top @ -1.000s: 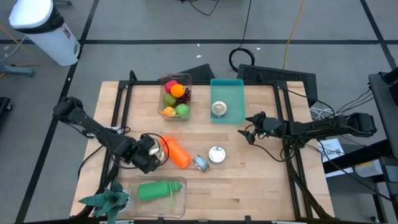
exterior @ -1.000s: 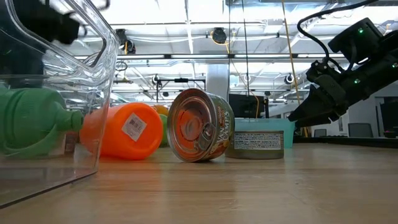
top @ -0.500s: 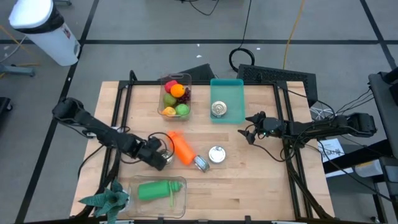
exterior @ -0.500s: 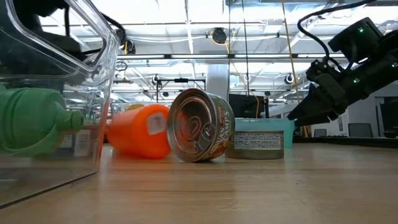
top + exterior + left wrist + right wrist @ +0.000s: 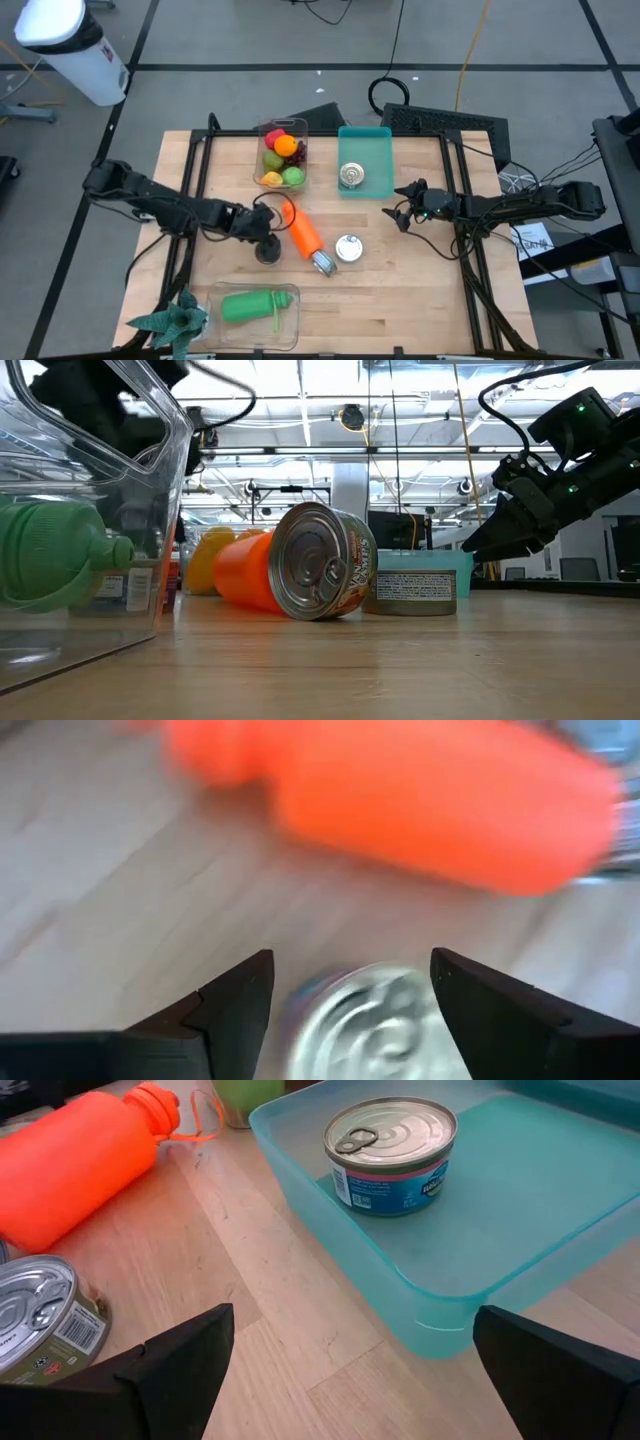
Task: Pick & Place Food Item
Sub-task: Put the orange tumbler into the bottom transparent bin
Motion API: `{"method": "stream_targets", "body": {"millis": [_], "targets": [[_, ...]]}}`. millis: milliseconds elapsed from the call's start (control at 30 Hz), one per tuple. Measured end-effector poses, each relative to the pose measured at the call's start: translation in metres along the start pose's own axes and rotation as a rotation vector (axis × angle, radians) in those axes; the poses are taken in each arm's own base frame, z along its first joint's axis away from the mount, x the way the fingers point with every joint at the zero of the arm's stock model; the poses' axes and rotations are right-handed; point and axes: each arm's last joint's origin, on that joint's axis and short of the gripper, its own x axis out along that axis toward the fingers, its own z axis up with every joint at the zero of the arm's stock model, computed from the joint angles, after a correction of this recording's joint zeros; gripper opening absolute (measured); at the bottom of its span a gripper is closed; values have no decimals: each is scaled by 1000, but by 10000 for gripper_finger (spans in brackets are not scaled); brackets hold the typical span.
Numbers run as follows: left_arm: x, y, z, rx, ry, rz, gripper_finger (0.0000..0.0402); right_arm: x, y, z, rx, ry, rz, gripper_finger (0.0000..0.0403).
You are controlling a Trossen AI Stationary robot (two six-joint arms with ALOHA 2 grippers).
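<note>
Left gripper (image 5: 268,243) here, out over the middle of the table, just left of the orange bottle (image 5: 303,230). My two fingers (image 5: 235,1010) are about half spread, and a can (image 5: 385,1030) sits between them, its round silver lid filling the gap. That's my grip: closed on the can, not a bare pinch. The lid is blurred, so I can't read any label.

The orange bottle lies on its side right ahead of me, slanting down toward the centre of the frame. Its lower end comes close to a tipped can (image 5: 323,262), which has rolled onto its side. Just right of that one, a standing can (image 5: 348,248) is upright on the wood.

Toward the top centre, the teal tray (image 5: 378,140) holds another can (image 5: 352,176), upright in its lower left part. Left of the tray and right beside it is a clear box of fruit (image 5: 282,155). At the lower left, a second clear box (image 5: 290,300) has a green bottle (image 5: 245,305) lying in it, with a green plant (image 5: 170,322) at the table's corner.

Over on the right, my right gripper (image 5: 403,212) hovers just off the tray's lower right corner. Its fingers are spread wide and it is holding nothing.
</note>
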Motion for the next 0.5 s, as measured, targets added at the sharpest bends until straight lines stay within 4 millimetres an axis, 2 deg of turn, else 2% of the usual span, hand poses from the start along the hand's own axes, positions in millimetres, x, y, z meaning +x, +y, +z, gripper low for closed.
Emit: {"method": "stream_targets", "body": {"millis": [133,267,333,500], "targets": [[-4,-11,18,107,-96,-96,273,0,0,0,0,0,0,393],[-10,-17,36,40,-176,-138,273,0,0,0,0,0,0,393],[-10,-20,43,28,-168,-148,273,0,0,0,0,0,0,393],[-4,-39,57,143,-106,-128,273,0,0,0,-4,0,-1,393]]}}
